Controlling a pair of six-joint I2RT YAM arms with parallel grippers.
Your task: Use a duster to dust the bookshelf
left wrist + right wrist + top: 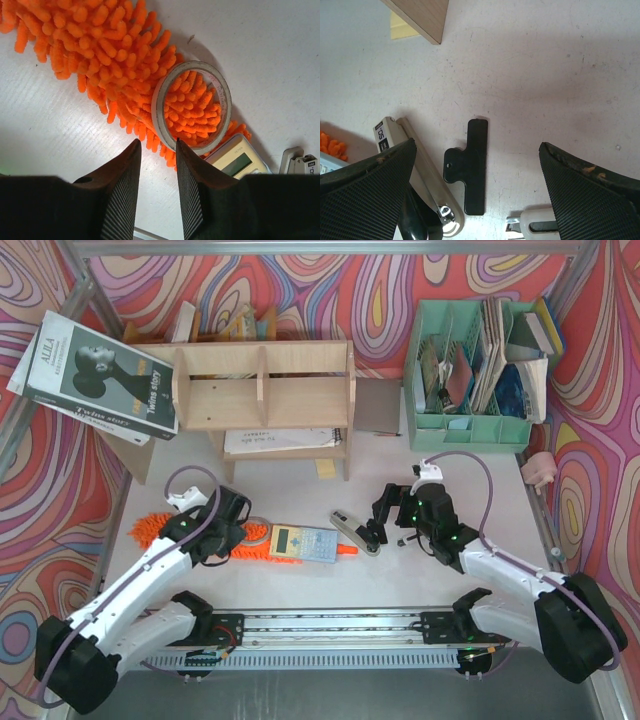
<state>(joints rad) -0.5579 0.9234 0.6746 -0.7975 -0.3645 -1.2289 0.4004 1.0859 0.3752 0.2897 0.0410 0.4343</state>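
Observation:
The orange duster point(160, 531) lies flat on the table in front of the left arm, its thin handle end point(346, 548) pointing right. A cream and light blue calculator point(303, 543) lies across it and a tape roll point(256, 533) rests on its fluffy head. My left gripper point(233, 530) hovers just above the head, jaws a little apart and empty. In the left wrist view the left gripper point(158, 142) is at the edge of the duster point(100, 45), by the tape roll point(159, 107). The plywood bookshelf point(262, 388) stands behind. My right gripper point(383, 523) is wide open and empty.
Under my right gripper point(477, 145) lie a black clip point(470, 165), a beige stapler point(427, 170) and a white tool point(540, 226). A mint-green organiser point(480, 365) stands back right. A black book point(95, 375) leans on the shelf's left. A notebook point(280, 440) lies under the shelf.

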